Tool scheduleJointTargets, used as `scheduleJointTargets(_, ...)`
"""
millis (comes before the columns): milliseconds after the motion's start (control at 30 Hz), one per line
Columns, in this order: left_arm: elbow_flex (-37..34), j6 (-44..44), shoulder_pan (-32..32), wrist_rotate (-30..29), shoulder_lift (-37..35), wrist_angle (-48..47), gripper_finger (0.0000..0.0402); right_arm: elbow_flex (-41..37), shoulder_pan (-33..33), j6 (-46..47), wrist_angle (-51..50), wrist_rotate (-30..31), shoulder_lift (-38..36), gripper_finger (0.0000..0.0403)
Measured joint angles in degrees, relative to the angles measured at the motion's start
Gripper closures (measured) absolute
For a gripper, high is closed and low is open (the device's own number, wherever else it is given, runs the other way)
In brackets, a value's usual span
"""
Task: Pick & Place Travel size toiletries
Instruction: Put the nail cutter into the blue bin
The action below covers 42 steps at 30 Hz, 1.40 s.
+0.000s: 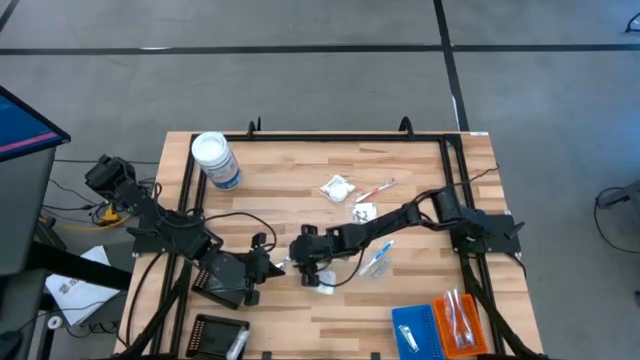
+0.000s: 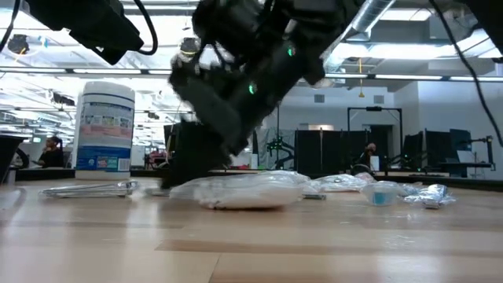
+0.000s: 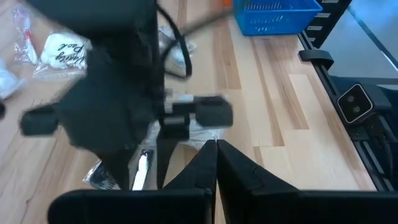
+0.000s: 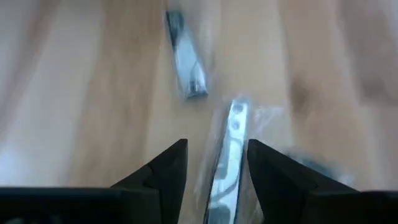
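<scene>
Low over the tabletop [image 1: 420, 290], the right gripper [image 4: 214, 171] is straddling a clear-wrapped silvery piece [image 4: 229, 149], fingers spread; slick wrap risks slipping free.

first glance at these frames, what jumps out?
The right gripper, low over the table's front middle, jaws open around a clear-wrapped silvery piece, a second wrapped piece lying just beyond it. The left gripper waits shut close beside it. At the back left corner stands a big white-lidded jar; blue and orange trays sit at front right.
</scene>
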Motion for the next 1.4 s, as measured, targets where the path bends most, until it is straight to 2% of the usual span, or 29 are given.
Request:
scheduleJointTargets(333, -0.02, 0.19, 0.0, -0.01, 0.0, 0.48, 0.0401, 0.9, -0.02, 2.82, -5.51, 0.29, 1.64, 0.0269)
scheduleJointTargets(467, -0.02, 0.36, 0.0, -0.01, 0.0, 0.54, 0.0401, 0.9, -0.3, 3.37, -6.54, 0.62, 1.66, 0.0306)
scheduleJointTargets(600, -0.02, 0.4, 0.0, -0.01, 0.0, 0.54, 0.0401, 0.9, -0.82, 6.16, -7.97, 0.27, 1.47, 0.0368)
scheduleJointTargets(733, -0.02, 0.4, 0.0, -0.02, 0.0, 0.54, 0.0401, 0.52, -0.59, 6.19, -9.3, 1.57, 0.1, 0.0371)
scheduleJointTargets(867, -0.02, 0.4, 0.0, -0.03, 0.0, 0.56, 0.0401, -0.14, 0.65, 4.29, -14.17, 6.56, -4.1, 0.0372)
scheduleJointTargets(967, -0.11, 0.4, -0.01, -0.05, 0.0, 0.56, 0.0401, -0.12, 1.44, 4.23, -17.48, 9.51, -9.13, 0.0398)
scheduleJointTargets(1133, -0.37, 0.4, -0.02, -0.05, 0.0, 0.63, 0.0401, 0.17, 3.38, 4.46, -22.09, 15.12, -16.93, 0.0401)
scheduleJointTargets(1300, -0.37, 0.39, -0.02, -0.05, 0.0, 0.82, 0.0401, 0.43, 5.92, 6.83, -25.07, 15.1, -22.26, 0.0401)
scheduleJointTargets(1400, -0.37, 0.33, -0.02, -0.05, 0.0, 0.89, 0.0401, 0.29, 8.23, 12.08, -31.86, 13.86, -25.25, 0.0401)
